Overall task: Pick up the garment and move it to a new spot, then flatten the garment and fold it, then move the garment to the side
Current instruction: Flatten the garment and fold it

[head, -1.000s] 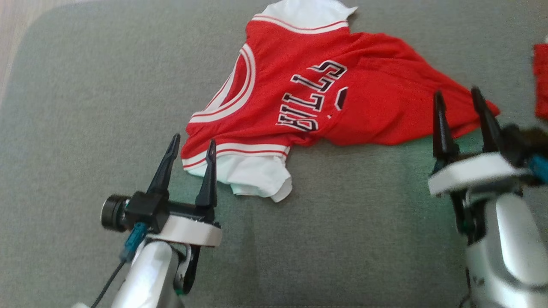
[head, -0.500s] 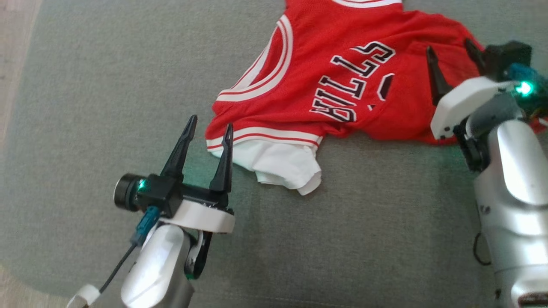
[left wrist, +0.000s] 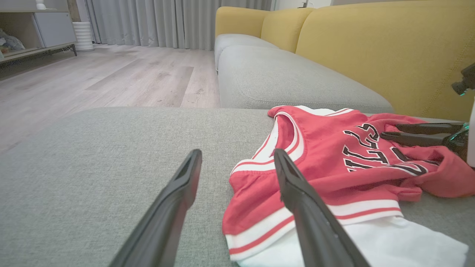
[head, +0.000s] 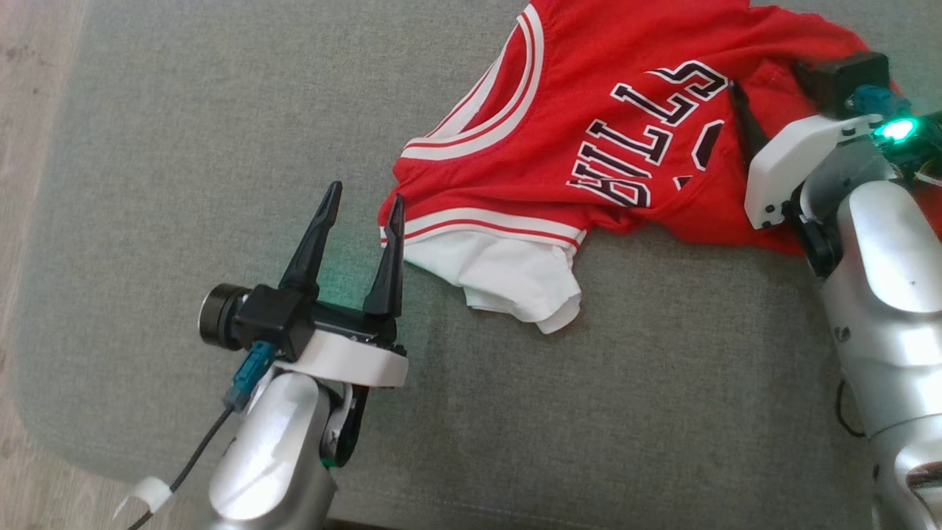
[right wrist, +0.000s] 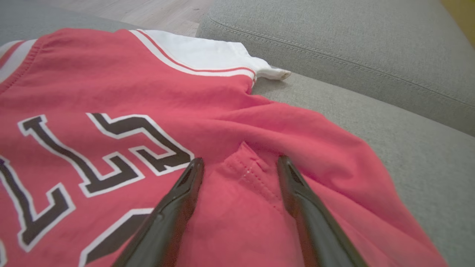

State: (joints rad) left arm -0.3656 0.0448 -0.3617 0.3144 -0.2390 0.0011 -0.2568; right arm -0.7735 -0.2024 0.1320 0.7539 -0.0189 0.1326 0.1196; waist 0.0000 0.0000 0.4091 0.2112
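Observation:
The garment [head: 589,110] is a red jersey with white sleeves and black lettering, lying crumpled on the grey cushion [head: 184,147]. My left gripper [head: 366,195] is open at the near sleeve's corner, its right finger over the striped cuff. The left wrist view shows that gripper [left wrist: 236,152] open, with the garment [left wrist: 326,159] to the right of the gap. My right gripper [head: 765,77] is open over the red body beside the lettering. In the right wrist view a raised hemmed fold of the garment [right wrist: 111,85] lies between the open right gripper [right wrist: 239,160] fingers.
A wood floor [head: 29,110] lies past the cushion's left edge. A second grey seat cushion [left wrist: 282,78] and a yellow sofa back [left wrist: 371,44] stand beyond the garment. A low cabinet [left wrist: 37,26] is far across the floor.
The head camera has shifted, so the whole picture slid. My right gripper moved down and across from above the garment's right end to the red body by the lettering. The left gripper stays at the sleeve corner.

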